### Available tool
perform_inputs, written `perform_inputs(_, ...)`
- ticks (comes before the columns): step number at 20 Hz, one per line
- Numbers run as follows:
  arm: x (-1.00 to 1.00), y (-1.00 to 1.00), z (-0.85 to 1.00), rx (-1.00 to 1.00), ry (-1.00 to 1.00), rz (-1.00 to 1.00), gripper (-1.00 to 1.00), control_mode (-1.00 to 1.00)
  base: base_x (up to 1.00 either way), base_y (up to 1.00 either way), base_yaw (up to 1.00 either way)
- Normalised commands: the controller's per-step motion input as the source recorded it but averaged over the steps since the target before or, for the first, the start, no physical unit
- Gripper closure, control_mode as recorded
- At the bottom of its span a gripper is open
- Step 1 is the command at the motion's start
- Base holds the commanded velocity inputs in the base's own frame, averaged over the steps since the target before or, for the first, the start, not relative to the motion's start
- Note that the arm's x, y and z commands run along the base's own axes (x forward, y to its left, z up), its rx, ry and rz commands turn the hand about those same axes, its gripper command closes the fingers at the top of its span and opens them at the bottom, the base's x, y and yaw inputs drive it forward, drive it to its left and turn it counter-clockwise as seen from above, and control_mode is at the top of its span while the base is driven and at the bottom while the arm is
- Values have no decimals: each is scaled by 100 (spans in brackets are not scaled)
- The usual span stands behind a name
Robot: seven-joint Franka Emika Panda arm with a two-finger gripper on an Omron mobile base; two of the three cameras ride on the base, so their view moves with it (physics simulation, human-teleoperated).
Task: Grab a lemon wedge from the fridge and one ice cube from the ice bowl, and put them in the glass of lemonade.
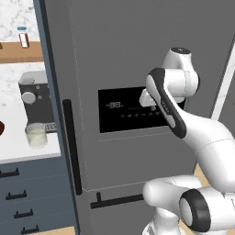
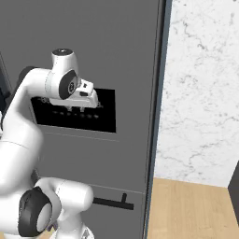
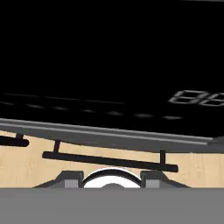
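The fridge (image 1: 114, 55) is a tall dark grey cabinet with its doors shut, so the lemon wedge is hidden. My gripper (image 2: 95, 105) hovers close to the black display panel (image 1: 124, 112), pointing down. In the hand view the panel (image 3: 109, 65) is very near, and the gripper (image 3: 111, 178) has its fingertips (image 3: 72, 178) apart with nothing between them. The glass of lemonade (image 1: 36, 136) stands on the white counter to the left of the fridge. A sliver of the reddish-brown ice bowl (image 1: 1, 128) shows at the left edge.
A black-and-grey coffee machine (image 1: 34, 98) stands behind the glass. A vertical bar handle (image 1: 72, 144) runs down the fridge's left edge; a horizontal one (image 1: 114, 200) sits lower. Blue drawers (image 1: 27, 193) lie under the counter. A marble wall (image 2: 200, 93) and wooden floor (image 2: 196, 210) are to the right.
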Motion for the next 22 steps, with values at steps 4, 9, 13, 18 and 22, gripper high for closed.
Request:
perform_inputs(4,-70,3,0,3,-7,0,-100,-100,0,0,0)
perform_inputs(9,-100,2,0,9,-15,0,-100,-100,0,0,0)
perform_inputs(13,-76,26,-9,4,0,-5,-100,-100,0,0,0)
perform_inputs(18,-10,9,-4,0,0,-2,-100,-100,0,0,0)
perform_inputs(22,-18,5,0,-1,-7,0,-100,-100,0,0,0)
